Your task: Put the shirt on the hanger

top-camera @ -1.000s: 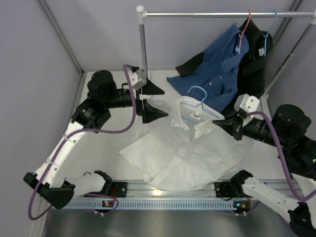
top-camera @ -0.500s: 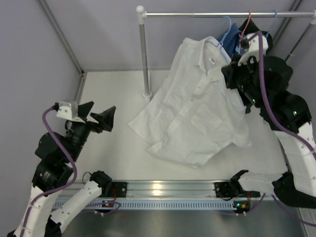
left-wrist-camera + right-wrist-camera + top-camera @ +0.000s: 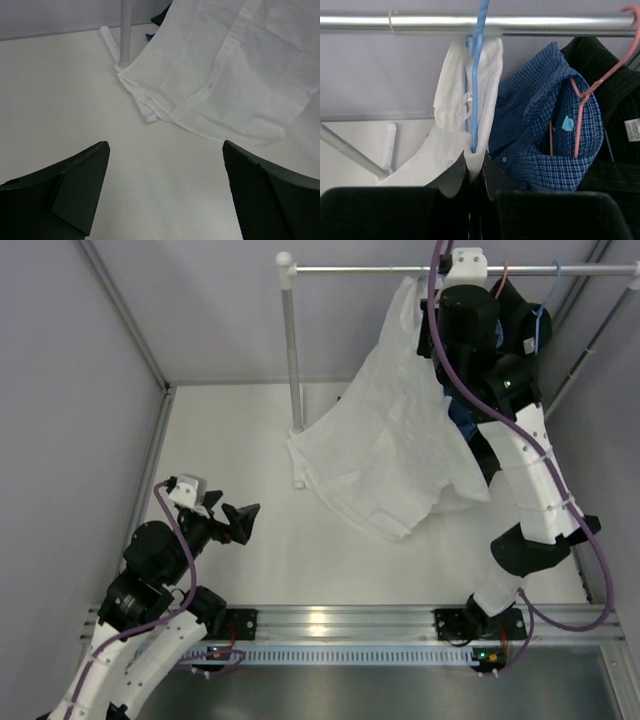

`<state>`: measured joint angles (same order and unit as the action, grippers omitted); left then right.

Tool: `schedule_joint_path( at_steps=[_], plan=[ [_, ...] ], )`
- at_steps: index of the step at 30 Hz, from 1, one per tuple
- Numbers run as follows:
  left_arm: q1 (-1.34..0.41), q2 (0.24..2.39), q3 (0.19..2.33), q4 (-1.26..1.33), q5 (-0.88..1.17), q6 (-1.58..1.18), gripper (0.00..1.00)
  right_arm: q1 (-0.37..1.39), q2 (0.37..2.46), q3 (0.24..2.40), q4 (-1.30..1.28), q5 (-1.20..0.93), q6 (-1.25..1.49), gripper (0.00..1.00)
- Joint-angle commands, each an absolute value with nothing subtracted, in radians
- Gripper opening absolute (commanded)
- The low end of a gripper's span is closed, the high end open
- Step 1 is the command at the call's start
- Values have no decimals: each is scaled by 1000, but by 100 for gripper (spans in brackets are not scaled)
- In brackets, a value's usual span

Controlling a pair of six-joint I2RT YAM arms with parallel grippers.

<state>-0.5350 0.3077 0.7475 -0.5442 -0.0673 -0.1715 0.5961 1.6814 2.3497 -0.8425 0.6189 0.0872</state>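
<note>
Shirt [image 3: 385, 455] drapes the hanger [image 3: 475, 90] at the rail [image 3: 545, 23]; right tool [image 3: 474, 167] pinches both, not yet released; left tool [image 3: 165, 150] spread.

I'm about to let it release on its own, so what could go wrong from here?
The hanger crosses the rod and leaves view, so its hook may not be seated; if the right gripper lets go, it could fall. The shirt hem lies on the table by the rack post and might slide off.
</note>
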Motion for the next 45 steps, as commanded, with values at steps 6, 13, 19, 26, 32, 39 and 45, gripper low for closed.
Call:
schedule_joint_path(
  at_steps=[6, 13, 19, 26, 32, 39, 45],
  plan=[
    [-411, 304, 736, -509, -113, -204, 98, 609, 1786, 2436, -746, 646, 127, 0],
    [-342, 304, 727, -511, -126, -206, 98, 615, 1746, 2253, -660, 655, 150, 0],
    [-336, 305, 726, -511, -133, -215, 98, 615, 1703, 2151, -614, 647, 179, 0],
    [-285, 368, 732, -522, -140, -222, 98, 615, 1635, 2075, -580, 608, 207, 61],
    [-241, 385, 732, -520, -127, -225, 98, 612, 1533, 2039, -583, 603, 186, 92],
    [-148, 460, 742, -519, -123, -245, 98, 584, 1240, 1847, -607, 546, 132, 100],
    [-83, 482, 755, -520, -127, -246, 98, 584, 863, 1476, -606, 541, 129, 99]
  ],
)
